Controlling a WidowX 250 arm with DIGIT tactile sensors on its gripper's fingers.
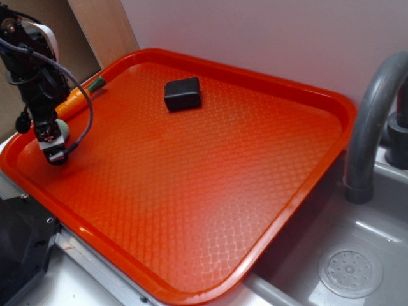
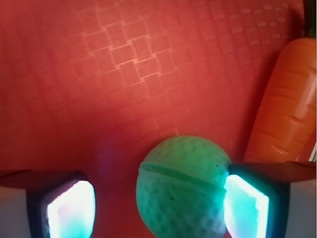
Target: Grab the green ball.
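My fingers (image 2: pixel 250 201) sit open around the green ball (image 2: pixel 182 186), one pad touching its side, the other apart. It rests on the orange tray (image 2: pixel 124 74) beside the carrot (image 2: pixel 287 109), ready for closing.

a: what is seen of the green ball (image 2: pixel 182 186)?

b: a small, round ball in pale mint green is shown, its surface covered in fine dimples, with a raised seam curving across the upper part. it is lit from both sides by a bluish glow.

a: and where is it found?

b: in the wrist view it is set low in the picture, right of centre, over the red patterned surface. whether it is resting on that surface cannot be told. in the exterior view only a pale sliver (image 1: pixel 62 129) is made out near the left edge, the rest being hidden.

a: any damage?

b: none is visible.
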